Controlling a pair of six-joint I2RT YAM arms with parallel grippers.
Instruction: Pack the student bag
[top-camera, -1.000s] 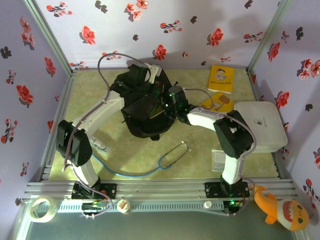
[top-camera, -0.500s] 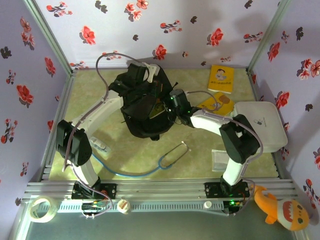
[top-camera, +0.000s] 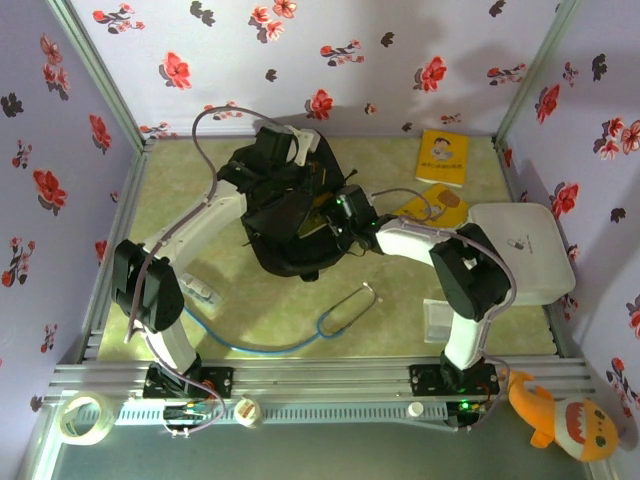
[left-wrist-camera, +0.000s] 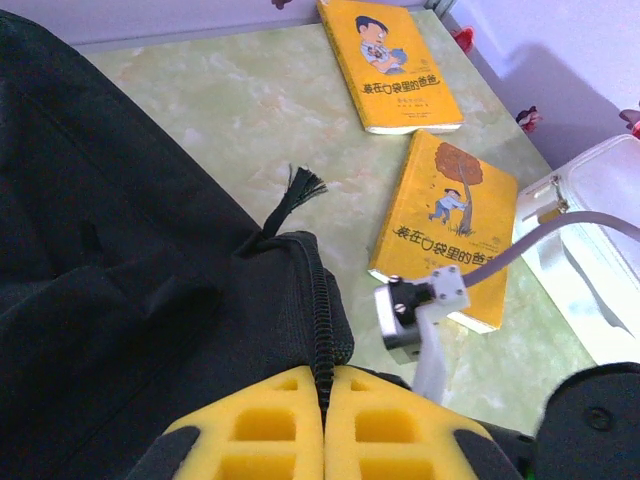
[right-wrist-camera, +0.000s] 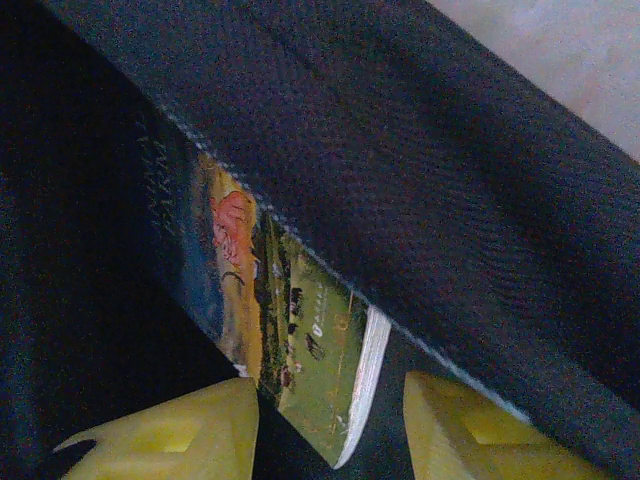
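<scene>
The student bag (top-camera: 280, 235), a big black fabric backpack, lies in the middle of the table with its mouth held open. My left gripper (top-camera: 298, 165) is at the bag's far rim, its yellow pads (left-wrist-camera: 270, 430) shut on the zip edge (left-wrist-camera: 320, 330). My right gripper (top-camera: 330, 215) reaches into the opening from the right. In the right wrist view its jaws (right-wrist-camera: 330, 425) stand open around a green and orange book (right-wrist-camera: 305, 345) that rests inside the bag (right-wrist-camera: 450, 180). The right pad is clear of the book.
Two yellow books (top-camera: 442, 157) (top-camera: 436, 207) lie at the back right, also seen from the left wrist (left-wrist-camera: 395, 65) (left-wrist-camera: 450, 225). A white case (top-camera: 522, 250) sits at the right edge. A blue stethoscope lies in front of the bag.
My right gripper has opened its jaws and let go of the book inside the bag, moving lower. The left gripper keeps its hold on the bag's edge.
</scene>
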